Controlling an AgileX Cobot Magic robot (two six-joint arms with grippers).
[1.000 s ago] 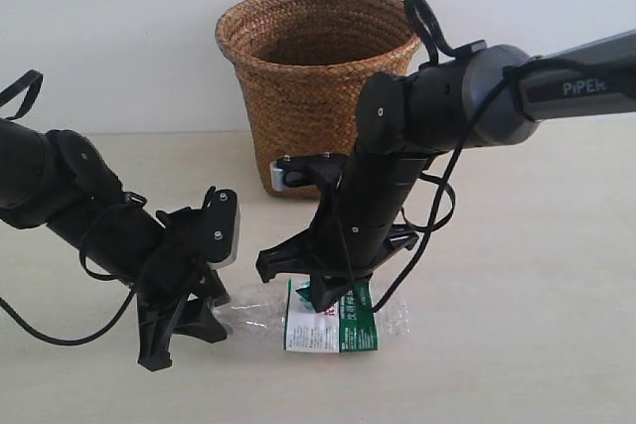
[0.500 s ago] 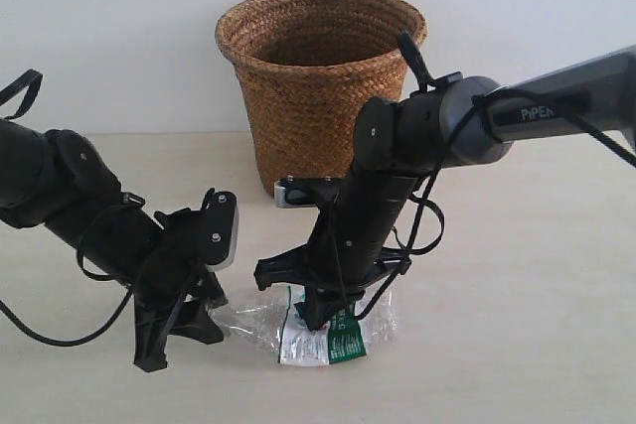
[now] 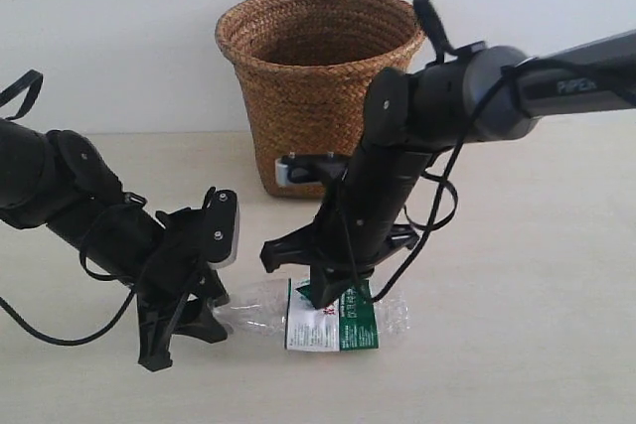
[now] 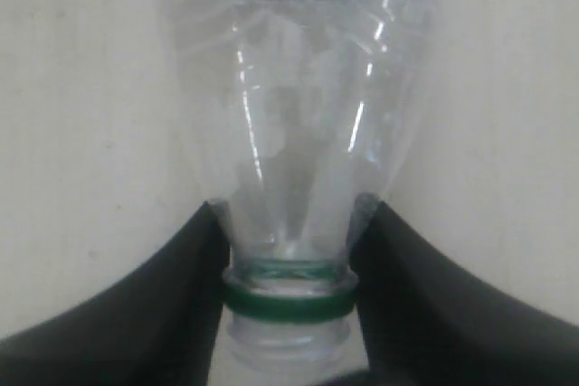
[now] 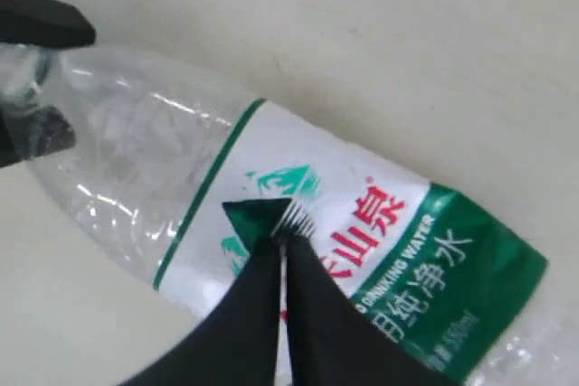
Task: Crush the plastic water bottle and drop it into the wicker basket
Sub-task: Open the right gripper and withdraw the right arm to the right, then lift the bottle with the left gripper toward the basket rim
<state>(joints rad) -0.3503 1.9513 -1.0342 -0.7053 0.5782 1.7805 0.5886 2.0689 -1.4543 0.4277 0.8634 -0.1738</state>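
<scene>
My left gripper (image 4: pixel 288 264) is clamped around the plastic water bottle (image 3: pixel 323 330), which lies at lower centre, in front of the wicker basket (image 3: pixel 318 96). My right gripper (image 5: pixel 282 223), jaws pressed together, touches the label (image 5: pixel 389 232).

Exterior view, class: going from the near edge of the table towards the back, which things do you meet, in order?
plastic water bottle → wicker basket → wall
</scene>
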